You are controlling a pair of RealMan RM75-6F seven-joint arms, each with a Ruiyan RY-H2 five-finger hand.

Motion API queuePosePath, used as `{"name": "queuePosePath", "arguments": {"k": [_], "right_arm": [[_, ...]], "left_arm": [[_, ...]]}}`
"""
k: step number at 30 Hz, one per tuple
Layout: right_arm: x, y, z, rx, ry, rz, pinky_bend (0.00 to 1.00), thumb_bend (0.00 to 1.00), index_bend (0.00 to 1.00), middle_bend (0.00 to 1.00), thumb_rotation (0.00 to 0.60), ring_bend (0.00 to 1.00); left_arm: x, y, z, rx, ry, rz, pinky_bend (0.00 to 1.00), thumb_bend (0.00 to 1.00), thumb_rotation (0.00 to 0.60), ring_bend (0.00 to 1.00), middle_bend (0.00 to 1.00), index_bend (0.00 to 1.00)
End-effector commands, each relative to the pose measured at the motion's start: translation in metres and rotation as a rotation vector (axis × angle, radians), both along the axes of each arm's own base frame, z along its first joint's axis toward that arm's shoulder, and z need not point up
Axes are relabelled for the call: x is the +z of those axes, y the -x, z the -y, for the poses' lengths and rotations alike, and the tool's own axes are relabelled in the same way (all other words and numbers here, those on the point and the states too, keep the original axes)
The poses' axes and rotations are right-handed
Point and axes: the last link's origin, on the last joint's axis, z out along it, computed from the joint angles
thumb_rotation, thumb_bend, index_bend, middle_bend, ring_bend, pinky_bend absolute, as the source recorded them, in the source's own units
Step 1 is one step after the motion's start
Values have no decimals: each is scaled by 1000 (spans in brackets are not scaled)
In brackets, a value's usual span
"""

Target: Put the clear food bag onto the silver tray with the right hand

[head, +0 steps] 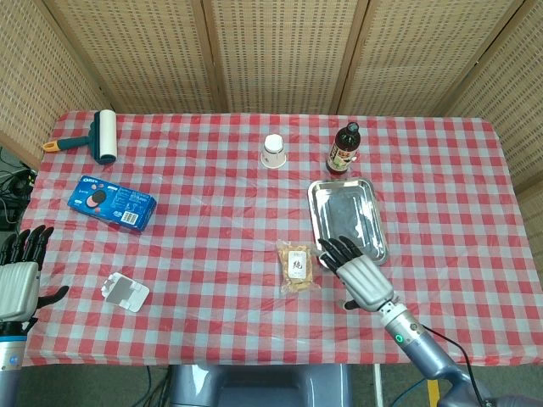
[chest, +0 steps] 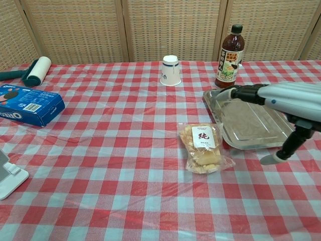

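The clear food bag (head: 297,266) (chest: 202,147), with pale snacks and a white label, lies flat on the checked cloth just left of the silver tray (head: 365,242) (chest: 273,133). My right hand (head: 356,273) (chest: 281,103) hovers open with fingers spread over the tray's near left corner, just right of the bag and not touching it. My left hand (head: 19,284) is open at the table's near left edge, seen only in the head view.
A dark sauce bottle (head: 344,148) (chest: 229,50) stands behind the tray, a white paper cup (head: 273,152) (chest: 170,70) to its left. A blue cookie box (head: 112,203), a lint roller (head: 100,136) and a small white holder (head: 125,293) lie on the left side.
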Motion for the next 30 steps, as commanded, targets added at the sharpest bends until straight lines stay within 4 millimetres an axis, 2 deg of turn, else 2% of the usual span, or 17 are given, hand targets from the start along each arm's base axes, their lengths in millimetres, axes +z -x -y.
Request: {"name": "queuePosePath", "arguments": {"k": [1, 5, 13, 22, 30], "right_arm": [[-17, -16, 3, 7, -55, 3, 0, 22, 0, 0, 600, 0], [-33, -29, 10, 5, -87, 2, 0, 22, 0, 0, 600, 0], [-49, -44, 20, 0, -115, -11, 0, 22, 0, 0, 600, 0], [-57, -46, 39, -37, -114, -38, 0, 23, 0, 0, 600, 0], [-64, -42, 43, -66, -131, -89, 0, 23, 0, 0, 600, 0]], "left_arm": [[-1, 2, -2, 9, 5, 5, 0, 22, 600, 0, 0, 0], [-4, 2, -2, 8, 19, 0, 0, 21, 600, 0, 0, 0], [-4, 4, -3, 19, 22, 7, 0, 21, 600, 0, 0, 0], [-2, 5, -5, 25, 18, 13, 0, 21, 600, 0, 0, 0], [-2, 5, -5, 19, 24, 18, 0, 22, 600, 0, 0, 0]]}}
